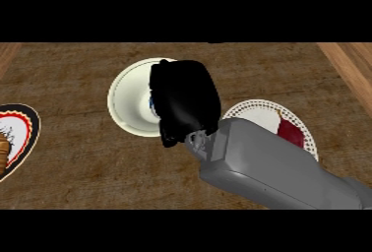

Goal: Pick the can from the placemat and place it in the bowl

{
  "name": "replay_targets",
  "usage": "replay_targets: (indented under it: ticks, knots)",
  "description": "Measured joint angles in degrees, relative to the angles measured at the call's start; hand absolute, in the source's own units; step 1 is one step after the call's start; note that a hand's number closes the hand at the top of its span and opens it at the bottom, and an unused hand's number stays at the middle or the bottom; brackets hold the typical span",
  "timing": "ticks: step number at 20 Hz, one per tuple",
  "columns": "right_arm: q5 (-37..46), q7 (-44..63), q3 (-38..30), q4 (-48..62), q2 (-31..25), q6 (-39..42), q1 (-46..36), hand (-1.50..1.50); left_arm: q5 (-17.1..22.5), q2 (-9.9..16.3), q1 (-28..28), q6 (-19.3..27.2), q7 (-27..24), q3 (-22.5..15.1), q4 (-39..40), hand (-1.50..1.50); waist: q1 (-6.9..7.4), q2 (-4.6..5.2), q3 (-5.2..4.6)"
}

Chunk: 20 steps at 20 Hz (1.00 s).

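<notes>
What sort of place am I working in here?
Probably a kitchen or dining counter: a cream bowl, a white lacy placemat and a patterned plate on a brown wooden tabletop.

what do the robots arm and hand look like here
Only one arm shows, the right. Its forearm is a boxy, smooth grey casing with rounded edges. At the wrist a short stretch of exposed lighter grey metal linkage joins it to the right hand, which is solid glossy black and bulky. No cables, labels or markings are visible on either part.
</notes>
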Motion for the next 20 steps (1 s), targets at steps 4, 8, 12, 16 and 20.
replay_targets:
  ticks: [4, 8, 12, 16, 20]
  knots:
    - [2.27, 1.34, -1.72, 1.85, 0.99, -1.77, -0.94, 1.50, -0.26, -0.19, -0.89, -0.61, 0.01, 0.89, 0.24, 0.00, 0.32, 0.74, 0.01]
    - [3.84, 1.72, -3.99, 3.89, 1.72, -3.85, -1.36, 1.50, -0.11, -0.41, -1.98, -1.51, 0.14, 1.66, 0.57, 0.00, 0.79, 1.54, 0.06]
    - [4.96, 1.33, -5.99, 6.09, 2.46, -6.09, -1.57, 1.50, -0.68, -0.33, -3.17, -2.35, 0.04, 2.43, 0.96, 0.00, 1.41, 2.20, 0.05]
    - [5.85, 0.54, -7.00, 9.36, 2.68, -7.46, -1.38, 1.50, -0.85, -0.34, -4.48, -3.46, 0.00, 2.93, 1.17, 0.00, 2.28, 2.83, -0.01]
    - [6.17, -0.56, -7.42, 13.41, 3.07, -8.52, -0.50, 1.50, -1.10, -0.27, -5.76, -4.51, 0.10, 3.52, 1.37, 0.00, 3.17, 3.49, -0.08]
